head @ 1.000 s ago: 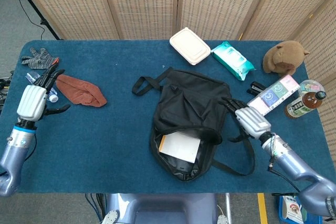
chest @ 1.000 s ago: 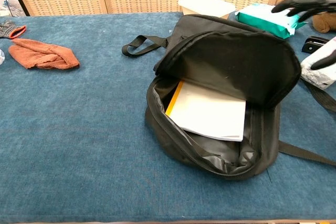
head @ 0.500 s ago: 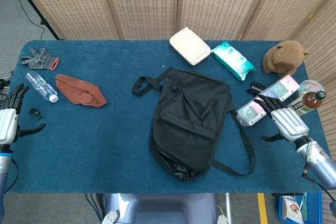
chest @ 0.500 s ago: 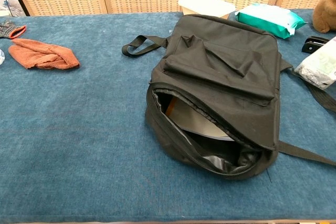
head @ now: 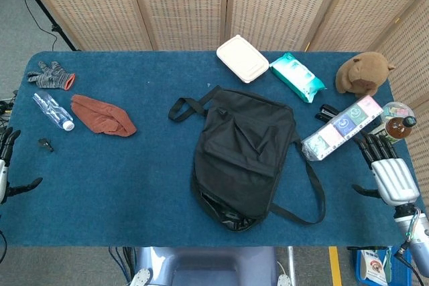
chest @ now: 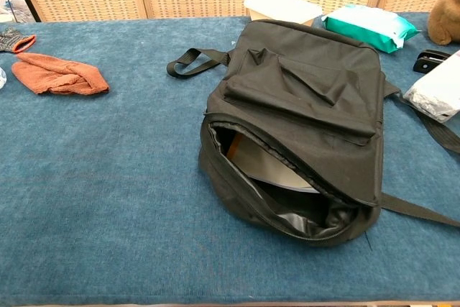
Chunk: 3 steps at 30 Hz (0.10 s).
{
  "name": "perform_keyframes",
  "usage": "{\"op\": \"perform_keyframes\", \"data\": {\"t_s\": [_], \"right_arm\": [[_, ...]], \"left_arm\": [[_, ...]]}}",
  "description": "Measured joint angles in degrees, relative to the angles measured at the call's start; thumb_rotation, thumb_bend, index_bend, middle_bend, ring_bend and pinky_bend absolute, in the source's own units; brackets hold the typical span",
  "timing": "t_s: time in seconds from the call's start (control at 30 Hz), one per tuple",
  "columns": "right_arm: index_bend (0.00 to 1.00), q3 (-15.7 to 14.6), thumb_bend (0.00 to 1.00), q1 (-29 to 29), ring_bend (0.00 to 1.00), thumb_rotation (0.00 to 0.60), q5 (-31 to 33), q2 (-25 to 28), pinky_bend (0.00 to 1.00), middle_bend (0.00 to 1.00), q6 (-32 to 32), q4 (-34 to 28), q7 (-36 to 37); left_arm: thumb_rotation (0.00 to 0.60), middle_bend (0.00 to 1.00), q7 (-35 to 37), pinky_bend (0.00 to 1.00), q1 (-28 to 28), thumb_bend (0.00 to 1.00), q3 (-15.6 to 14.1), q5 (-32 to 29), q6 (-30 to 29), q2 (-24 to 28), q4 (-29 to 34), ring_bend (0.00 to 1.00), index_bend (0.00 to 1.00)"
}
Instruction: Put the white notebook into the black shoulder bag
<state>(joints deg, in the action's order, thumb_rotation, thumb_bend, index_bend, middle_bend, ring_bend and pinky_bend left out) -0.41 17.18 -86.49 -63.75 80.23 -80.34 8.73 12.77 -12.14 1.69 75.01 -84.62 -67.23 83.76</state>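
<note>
The white notebook (chest: 269, 167) is inside the soft black cloth shoulder bag (head: 241, 155), which lies flat in the middle of the blue carpet-covered table (head: 134, 179). In the chest view a pale corner of the notebook shows through the open mouth of the bag, under the floppy top flap. So the job looks done, or very nearly done. What could go wrong now? The bag's mouth is not zipped, and the notebook sits close to that opening. If a hand bumps the bag or catches the long black strap (head: 315, 195) that loops out toward the right side, the bag could get tugged and the notebook could slide back out. The strap lies fairly near the right hand (head: 387, 173), so that is the side to watch. The long clear pack of small colourful boxes (head: 342, 128) is also just beside that hand and could get knocked. The right hand is above the right edge of the table with its fingers spread and pointing away from the robot, holding nothing. The left hand (head: 5, 165) is at the far left edge, partly cut off, fingers apart and also holding nothing. Both are well apart from the bag.
</note>
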Motion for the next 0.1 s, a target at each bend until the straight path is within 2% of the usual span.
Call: {"op": "perform_keyframes", "data": {"t_s": [0.1], "right_arm": [[0.00, 0.2, 0.00, -1.0, 0.00, 0.600, -0.1, -0.1, 0.00, 0.00, 0.9, -0.9, -1.0]], "left_arm": [[0.600, 0.00, 0.1, 0.00, 0.2, 0.00, 0.3, 0.5, 0.3, 0.0, -0.1, 0.00, 0.00]]}}
